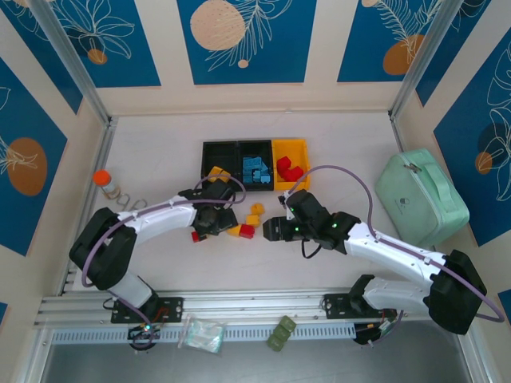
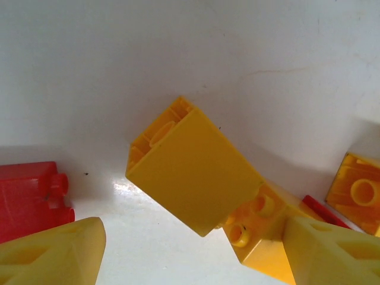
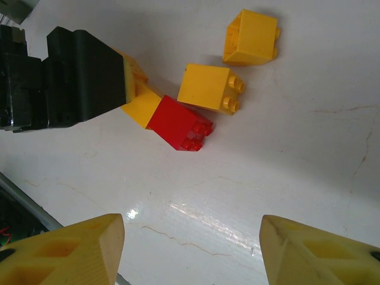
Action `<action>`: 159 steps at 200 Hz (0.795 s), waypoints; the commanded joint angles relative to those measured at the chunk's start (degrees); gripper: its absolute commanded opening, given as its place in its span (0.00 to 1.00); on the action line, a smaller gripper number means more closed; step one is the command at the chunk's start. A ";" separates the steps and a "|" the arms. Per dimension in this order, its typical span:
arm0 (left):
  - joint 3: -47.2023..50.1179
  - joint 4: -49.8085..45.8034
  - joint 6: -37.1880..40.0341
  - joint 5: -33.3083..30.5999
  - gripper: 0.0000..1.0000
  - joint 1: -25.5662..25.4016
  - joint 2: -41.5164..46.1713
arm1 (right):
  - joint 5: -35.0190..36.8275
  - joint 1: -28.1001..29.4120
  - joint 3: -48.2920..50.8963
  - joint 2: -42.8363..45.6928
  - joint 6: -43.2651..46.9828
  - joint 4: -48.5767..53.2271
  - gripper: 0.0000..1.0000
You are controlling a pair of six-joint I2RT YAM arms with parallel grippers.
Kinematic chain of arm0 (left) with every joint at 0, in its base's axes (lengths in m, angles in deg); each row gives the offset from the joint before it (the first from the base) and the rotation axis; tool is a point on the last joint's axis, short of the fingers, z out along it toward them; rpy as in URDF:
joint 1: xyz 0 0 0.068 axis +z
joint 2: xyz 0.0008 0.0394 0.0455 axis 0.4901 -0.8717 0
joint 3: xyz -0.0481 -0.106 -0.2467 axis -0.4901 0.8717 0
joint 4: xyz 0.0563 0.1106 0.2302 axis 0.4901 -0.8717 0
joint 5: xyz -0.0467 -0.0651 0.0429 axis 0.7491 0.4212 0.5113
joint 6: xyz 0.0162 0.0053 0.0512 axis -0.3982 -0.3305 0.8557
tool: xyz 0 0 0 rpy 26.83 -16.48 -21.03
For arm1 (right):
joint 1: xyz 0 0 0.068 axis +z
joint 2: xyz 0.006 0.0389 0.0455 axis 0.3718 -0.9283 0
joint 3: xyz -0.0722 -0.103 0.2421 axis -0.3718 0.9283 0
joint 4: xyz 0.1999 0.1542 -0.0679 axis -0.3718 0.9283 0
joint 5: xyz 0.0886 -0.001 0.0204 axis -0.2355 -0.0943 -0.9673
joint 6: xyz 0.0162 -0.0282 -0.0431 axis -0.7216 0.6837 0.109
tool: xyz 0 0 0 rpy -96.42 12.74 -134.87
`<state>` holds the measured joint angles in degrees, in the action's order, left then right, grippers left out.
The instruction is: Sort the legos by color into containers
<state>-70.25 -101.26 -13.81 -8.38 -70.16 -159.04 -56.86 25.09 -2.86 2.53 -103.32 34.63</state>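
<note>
Half done-ish: blue legos (image 1: 255,169) and some reds (image 1: 287,168) binned, some yellows (image 3: 209,88) binned, others loose, left gripper (image 2: 193,237) and right gripper (image 3: 193,228) both gaping, empty.

Yellow lego (image 2: 196,172): hard plastic, smooth flat faces, low sheen.
Red lego (image 3: 178,123): same plastic, slightly glossier on the studs.
Counter (image 3: 297,154): white, smooth, semi-gloss, with bright glare patches; fine hairline cracks and scuffs across the surface.
Left tool (image 2: 193,258): fingers (image 2: 56,252) are yellow plastic, matt, faintly grainy.
Right tool (image 3: 190,252): fingers (image 3: 309,249) are the same matt yellow plastic.
Containers (image 1: 219,159): moulded plastic; finish too small to judge.
Mint-green case (image 1: 419,199): soft-looking, matt shell.
Rail (image 1: 255,307) at the near counter edge: bare metal, brushed silver.
Arm shells (image 1: 160,215): smooth white plastic, with black segments.
</note>
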 commanded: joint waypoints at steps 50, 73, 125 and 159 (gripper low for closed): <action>-3.73 -2.59 -4.53 -7.65 0.80 -0.51 -1.69 | -0.12 0.17 0.91 1.78 -0.18 -0.69 0.62; -5.07 -2.09 -4.50 -7.80 0.80 -0.56 -3.82 | -0.06 0.19 1.28 2.08 -0.35 -0.61 0.62; -6.51 -1.24 -5.10 -6.77 0.71 -0.56 -8.01 | 0.16 -0.25 2.15 3.36 -0.70 -0.08 0.62; -6.77 -1.02 -4.81 -7.22 0.51 -0.46 -8.48 | 0.05 -0.44 2.19 3.30 -0.70 -0.26 0.62</action>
<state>-75.54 -101.77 -18.14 -14.46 -70.32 -166.86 -56.86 24.96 -1.33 4.89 -103.35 34.41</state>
